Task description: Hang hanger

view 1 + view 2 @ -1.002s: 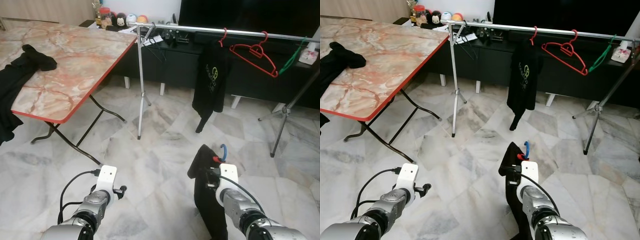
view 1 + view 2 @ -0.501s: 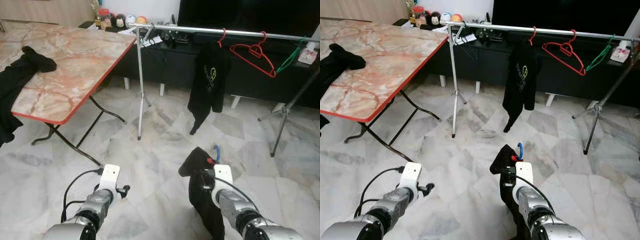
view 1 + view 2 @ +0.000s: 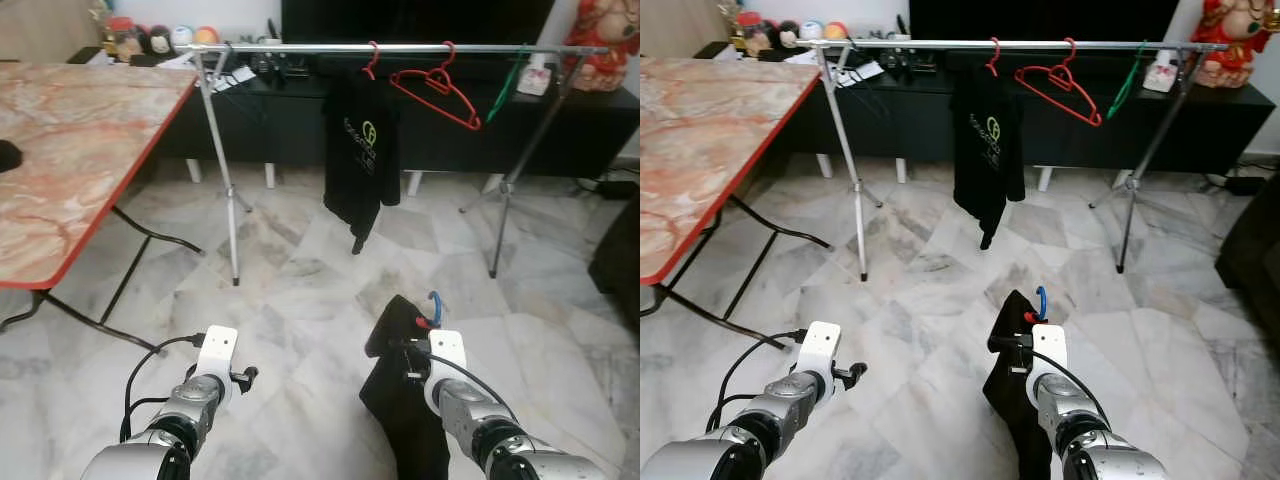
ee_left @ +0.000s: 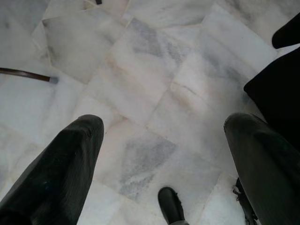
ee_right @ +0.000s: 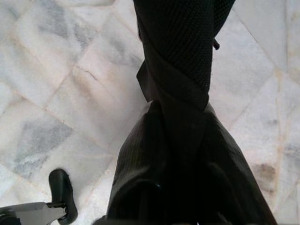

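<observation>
Right tool (image 3: 418,335) clamped on a blue hanger (image 3: 434,304) carrying a black garment (image 3: 398,400), kept low for the approach. Rail (image 3: 300,47) well ahead and above, already bearing a black shirt (image 3: 358,150) and red hanger (image 3: 436,88). Left tool (image 4: 164,140) spread wide, holding nothing.

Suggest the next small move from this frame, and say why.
Probably walk forward toward the rail. The right pincer is shut on a blue hanger carrying a black garment, held low over the floor, while the rail stands well ahead across open marble. There looks to be free space on the rail left of the hung black shirt. The left pincer is open.
</observation>
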Controlling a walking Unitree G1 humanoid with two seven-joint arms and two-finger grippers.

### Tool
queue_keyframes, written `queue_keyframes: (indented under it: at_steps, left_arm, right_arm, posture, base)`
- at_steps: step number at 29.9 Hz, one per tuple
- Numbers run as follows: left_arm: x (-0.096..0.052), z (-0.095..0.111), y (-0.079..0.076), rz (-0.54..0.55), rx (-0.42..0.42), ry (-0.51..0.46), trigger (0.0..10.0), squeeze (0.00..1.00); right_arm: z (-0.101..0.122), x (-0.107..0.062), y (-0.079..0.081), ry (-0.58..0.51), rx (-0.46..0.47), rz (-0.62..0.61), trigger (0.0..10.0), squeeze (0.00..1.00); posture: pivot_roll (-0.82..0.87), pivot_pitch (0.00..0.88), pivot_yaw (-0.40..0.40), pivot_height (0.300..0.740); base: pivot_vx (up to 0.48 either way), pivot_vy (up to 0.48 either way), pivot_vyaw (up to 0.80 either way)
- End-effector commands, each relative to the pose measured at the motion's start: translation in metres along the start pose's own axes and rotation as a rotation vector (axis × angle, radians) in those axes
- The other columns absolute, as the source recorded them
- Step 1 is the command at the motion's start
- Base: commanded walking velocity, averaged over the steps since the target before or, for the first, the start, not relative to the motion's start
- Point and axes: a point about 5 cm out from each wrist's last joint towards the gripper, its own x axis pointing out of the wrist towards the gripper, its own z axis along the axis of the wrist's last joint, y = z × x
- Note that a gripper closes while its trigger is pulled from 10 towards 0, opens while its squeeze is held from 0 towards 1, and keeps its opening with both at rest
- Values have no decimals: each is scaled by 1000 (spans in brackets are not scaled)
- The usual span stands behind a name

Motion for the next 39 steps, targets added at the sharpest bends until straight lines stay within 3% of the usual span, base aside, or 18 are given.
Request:
queue_keyframes:
  at_steps: [1, 6, 39]
  left_arm:
    - [0, 4, 0, -7, 6, -10, 10000, 0]
    - [0, 6, 0, -11, 41, -20, 10000, 0]
    - [0, 6, 1, -21, 28, -26, 10000, 0]
  right_arm:
    - [9, 0, 0, -27, -2, -5, 10000, 0]
    - [10, 0, -1, -30, -5, -4, 10000, 0]
    - [12, 0, 1, -33, 0, -8, 10000, 0]
  posture:
    - [-85, 0, -30, 740]
    - [-79, 0, -36, 740]
    - [-79, 0, -30, 740]
  base:
    - [0, 0, -769]
    - [0, -127, -768]
    - [0, -31, -763]
